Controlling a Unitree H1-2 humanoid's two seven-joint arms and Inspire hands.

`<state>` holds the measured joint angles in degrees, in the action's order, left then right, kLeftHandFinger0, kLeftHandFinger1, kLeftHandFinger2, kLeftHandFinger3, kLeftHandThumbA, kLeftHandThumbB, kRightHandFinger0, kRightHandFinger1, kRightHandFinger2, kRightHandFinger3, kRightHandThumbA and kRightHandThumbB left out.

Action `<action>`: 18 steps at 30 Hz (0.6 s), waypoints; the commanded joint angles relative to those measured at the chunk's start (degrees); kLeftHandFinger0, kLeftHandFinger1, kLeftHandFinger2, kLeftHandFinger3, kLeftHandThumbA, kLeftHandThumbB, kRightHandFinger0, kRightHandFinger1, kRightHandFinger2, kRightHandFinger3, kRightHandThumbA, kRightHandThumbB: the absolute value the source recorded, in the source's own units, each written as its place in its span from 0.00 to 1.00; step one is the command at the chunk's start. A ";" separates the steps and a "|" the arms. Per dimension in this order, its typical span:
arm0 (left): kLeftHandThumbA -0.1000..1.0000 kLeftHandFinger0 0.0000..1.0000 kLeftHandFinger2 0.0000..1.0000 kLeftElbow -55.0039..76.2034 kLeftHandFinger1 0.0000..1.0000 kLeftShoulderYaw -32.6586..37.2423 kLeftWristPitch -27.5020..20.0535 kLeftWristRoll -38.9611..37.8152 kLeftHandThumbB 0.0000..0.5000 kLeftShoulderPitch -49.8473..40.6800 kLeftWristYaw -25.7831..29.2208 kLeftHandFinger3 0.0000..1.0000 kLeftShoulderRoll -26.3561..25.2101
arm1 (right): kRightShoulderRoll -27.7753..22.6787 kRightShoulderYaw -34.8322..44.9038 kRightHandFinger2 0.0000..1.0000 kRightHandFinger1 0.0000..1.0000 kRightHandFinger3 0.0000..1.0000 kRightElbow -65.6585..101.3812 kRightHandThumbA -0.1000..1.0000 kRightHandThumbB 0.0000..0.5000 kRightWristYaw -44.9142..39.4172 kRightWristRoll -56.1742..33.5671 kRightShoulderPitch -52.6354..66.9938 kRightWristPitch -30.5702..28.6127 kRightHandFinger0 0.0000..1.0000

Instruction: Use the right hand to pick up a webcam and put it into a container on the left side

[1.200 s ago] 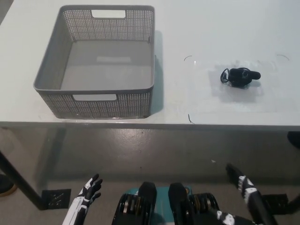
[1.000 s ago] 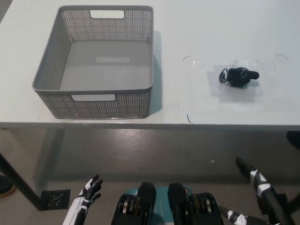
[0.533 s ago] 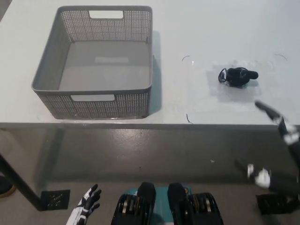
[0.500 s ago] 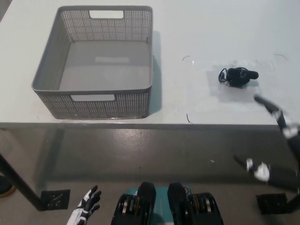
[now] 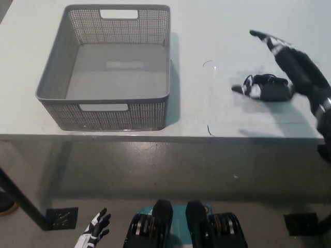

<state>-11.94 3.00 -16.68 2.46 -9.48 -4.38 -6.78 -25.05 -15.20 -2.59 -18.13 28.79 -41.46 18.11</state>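
A small black webcam (image 5: pixel 257 80) with a coiled cable lies on the white table (image 5: pixel 217 31), right of the middle. My black right hand (image 5: pixel 289 67) is over it from the right, open, with its fingers spread above and its thumb low beside the webcam; I cannot tell whether it touches. The grey perforated basket (image 5: pixel 57 77) stands empty on the table's left part. My white left hand (image 5: pixel 93 231) hangs low at the bottom left, below the table's edge, fingers apart.
The table's front edge (image 5: pixel 165 137) runs across the picture's middle, with grey floor below it. A dark table leg (image 5: pixel 15 199) slants at the lower left. Thin marks outline a rectangle on the table around the webcam.
My right hand has risen from below the table's front edge and swung up over the table to the webcam. The left hand has sunk slightly lower.
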 commanded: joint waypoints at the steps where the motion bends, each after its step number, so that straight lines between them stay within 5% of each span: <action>1: 1.00 1.00 1.00 0.72 1.00 -0.18 -2.42 1.08 0.12 -0.50 0.55 1.00 -0.45 | -0.48 -2.32 1.00 1.00 1.00 -8.82 0.97 0.98 -1.89 3.41 -9.08 0.78 1.00; 15: 1.00 1.00 1.00 1.74 1.00 -0.07 -1.76 1.67 0.12 -0.74 0.34 1.00 -0.65 | 3.70 -7.85 1.00 1.00 1.00 -48.07 0.92 1.00 3.14 2.99 -23.68 -6.32 1.00; 18: 1.00 1.00 1.00 1.74 1.00 -0.28 -1.96 1.36 0.11 -0.46 0.12 1.00 -0.84 | 4.49 -7.93 1.00 1.00 1.00 -52.15 0.89 0.93 3.69 2.42 -24.59 -7.03 1.00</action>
<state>-11.82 2.93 -16.98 3.36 -10.08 -4.33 -6.83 -20.76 -23.07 -50.77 -17.79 30.87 -61.17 15.39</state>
